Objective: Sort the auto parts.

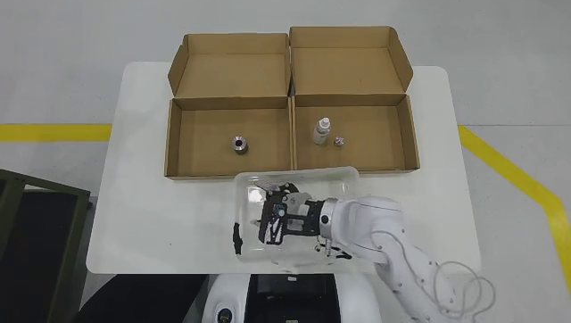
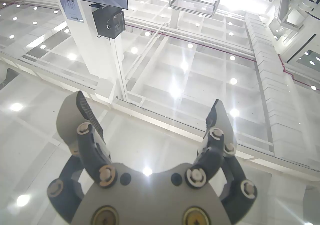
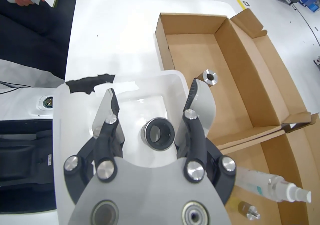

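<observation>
My right gripper (image 3: 153, 87) hangs open over the clear plastic bin (image 3: 175, 75), its fingers on either side of a black ring-shaped part with a metal rim (image 3: 157, 134) that lies on the bin floor. From above, this gripper (image 1: 268, 211) is over the bin (image 1: 343, 173) at the table's front. A metal cylinder (image 3: 210, 77) (image 1: 238, 143) stands in the left cardboard box (image 1: 178, 140). In the right box (image 1: 406, 136) lie a white spray bottle (image 1: 320, 130) (image 3: 272, 187) and a small metal part (image 1: 338, 141) (image 3: 248, 209). My left gripper (image 2: 148, 98) is open, empty and turned up toward the ceiling.
Both boxes stand side by side behind the bin with their lids folded back (image 1: 348, 60). Torn black tape (image 3: 87, 83) sticks to the bin's rim. Bare white tabletop (image 1: 134, 171) lies left of the boxes and right of them (image 1: 442, 189).
</observation>
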You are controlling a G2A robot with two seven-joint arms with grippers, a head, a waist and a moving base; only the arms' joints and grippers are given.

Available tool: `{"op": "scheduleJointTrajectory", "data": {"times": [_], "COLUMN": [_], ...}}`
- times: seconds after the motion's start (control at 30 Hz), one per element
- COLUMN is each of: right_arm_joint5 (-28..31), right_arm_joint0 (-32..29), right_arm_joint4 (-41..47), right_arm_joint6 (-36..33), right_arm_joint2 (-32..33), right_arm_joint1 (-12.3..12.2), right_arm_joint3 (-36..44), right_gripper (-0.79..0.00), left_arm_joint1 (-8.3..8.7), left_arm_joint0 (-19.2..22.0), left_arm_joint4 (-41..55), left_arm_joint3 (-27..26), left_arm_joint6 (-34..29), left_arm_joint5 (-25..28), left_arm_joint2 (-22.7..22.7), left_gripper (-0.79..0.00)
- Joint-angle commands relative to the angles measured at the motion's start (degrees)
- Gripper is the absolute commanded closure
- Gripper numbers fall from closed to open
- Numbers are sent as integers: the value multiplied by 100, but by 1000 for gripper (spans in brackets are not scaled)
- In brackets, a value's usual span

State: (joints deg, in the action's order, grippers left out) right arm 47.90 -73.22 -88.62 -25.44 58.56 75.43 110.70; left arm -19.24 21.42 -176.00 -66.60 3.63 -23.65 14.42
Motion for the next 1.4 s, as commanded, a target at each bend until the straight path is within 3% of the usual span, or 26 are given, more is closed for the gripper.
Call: {"op": "scheduleJointTrajectory", "data": {"times": [0.0,0.1,0.2,0.3,0.97,1.1,1.13,1.17,1.37], "right_arm_joint5": [-4,-34,-76,-150,-574,-636,-647,-667,-722], "right_arm_joint0": [-106,-203,-235,-225,136,280,312,343,454], "right_arm_joint4": [-76,-140,-209,-256,-229,-174,-159,-139,-77], "right_arm_joint6": [51,61,81,112,374,408,418,432,495], "right_arm_joint2": [60,121,143,147,-168,-265,-287,-302,-366], "right_arm_joint1": [-34,-72,-98,-115,-118,-99,-94,-90,-84], "right_arm_joint3": [-46,-124,-218,-342,-1184,-1308,-1344,-1381,-1550], "right_gripper": [-505,-511,-594,-619,-597,-548,-514,-391,-271], "left_arm_joint1": [0,0,0,0,0,0,0,0,0], "left_arm_joint0": [0,0,0,0,0,0,0,0,0], "left_arm_joint4": [0,0,0,0,0,0,0,0,0], "left_arm_joint3": [0,0,0,0,0,0,0,0,0], "left_arm_joint6": [0,0,0,0,0,0,0,0,0], "left_arm_joint5": [0,0,0,0,0,0,0,0,0], "left_arm_joint2": [0,0,0,0,0,0,0,0,0], "left_gripper": [-785,-785,-785,-785,-785,-785,-785,-785,-785]}}
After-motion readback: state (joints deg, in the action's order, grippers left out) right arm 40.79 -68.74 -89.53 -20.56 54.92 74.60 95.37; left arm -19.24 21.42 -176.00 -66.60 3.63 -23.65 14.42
